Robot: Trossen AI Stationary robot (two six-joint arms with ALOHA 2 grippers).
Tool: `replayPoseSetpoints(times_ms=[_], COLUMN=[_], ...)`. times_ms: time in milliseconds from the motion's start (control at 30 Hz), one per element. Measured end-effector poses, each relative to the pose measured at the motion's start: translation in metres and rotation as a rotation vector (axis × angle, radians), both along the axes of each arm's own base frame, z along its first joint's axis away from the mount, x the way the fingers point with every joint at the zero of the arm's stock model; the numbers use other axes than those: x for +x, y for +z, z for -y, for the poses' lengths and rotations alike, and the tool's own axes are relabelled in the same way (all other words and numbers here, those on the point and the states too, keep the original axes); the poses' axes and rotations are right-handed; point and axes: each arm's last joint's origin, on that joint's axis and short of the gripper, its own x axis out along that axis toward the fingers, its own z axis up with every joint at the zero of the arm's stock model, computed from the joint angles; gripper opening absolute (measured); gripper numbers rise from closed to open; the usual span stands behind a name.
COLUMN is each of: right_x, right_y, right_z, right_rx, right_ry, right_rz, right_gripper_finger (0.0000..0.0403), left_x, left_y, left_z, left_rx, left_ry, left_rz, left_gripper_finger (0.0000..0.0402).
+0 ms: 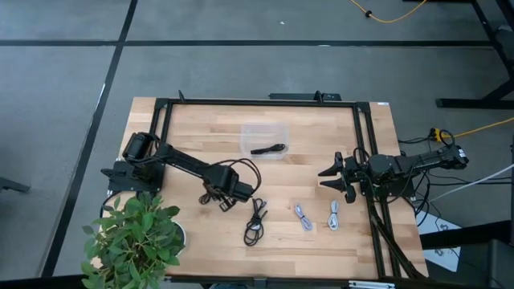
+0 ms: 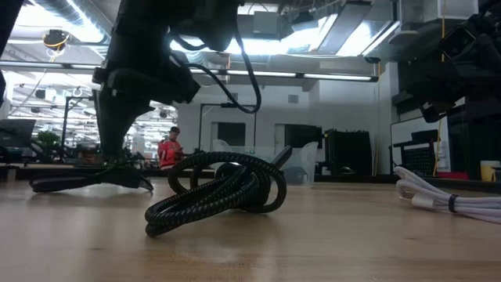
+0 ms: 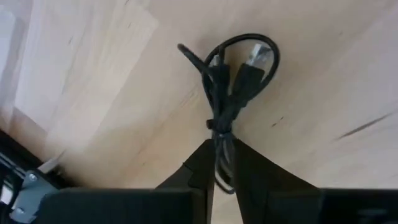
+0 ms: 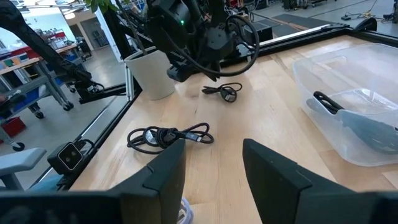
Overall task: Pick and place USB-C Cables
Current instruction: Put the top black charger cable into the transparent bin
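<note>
My left gripper (image 1: 218, 199) is low over the table's middle-left and slightly open above a small black USB-C cable bundle (image 3: 239, 78), which lies on the wood. A second black cable (image 1: 255, 221) lies coiled just to its right, large in the low view (image 2: 227, 192). Two white cables (image 1: 303, 217) (image 1: 333, 215) lie farther right. A third black cable (image 1: 269, 149) rests inside the clear container (image 1: 265, 130). My right gripper (image 1: 331, 178) waits open at the table's right side, touching nothing. My left gripper hovers over the black bundle's tail end (image 3: 221, 152) with its two fingers (image 3: 255, 174), which line up with the cable, coming from above. The tied middle and the looped end with its plugs (image 3: 252, 62) reach out beyond the fingertips and lie on the table (image 4: 224, 91).
A potted plant (image 1: 132, 237) stands at the near-left corner, close in front of the left arm. A black frame (image 1: 257, 102) runs along the table's far and right sides. Bare wood lies between the container and the cables. People and shelving show in the room beyond.
</note>
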Motion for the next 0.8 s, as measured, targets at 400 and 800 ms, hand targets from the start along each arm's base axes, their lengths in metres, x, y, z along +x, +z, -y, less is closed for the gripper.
replayPoseSetpoints(times_ms=[400, 800], right_x=[0.0, 0.0], right_y=[0.0, 0.0], right_z=[0.0, 0.0], right_rx=[0.0, 0.0], right_ry=[0.0, 0.0], right_rz=[0.0, 0.0], right_gripper_finger=[0.0164, 0.0164], left_x=[0.0, -0.007], left_y=[0.0, -0.015], left_z=[0.003, 0.0], left_rx=[-0.025, -0.036], left_ry=[-0.048, -0.009], left_rz=[-0.001, -0.029], left_gripper_finger=[0.0057, 0.0144])
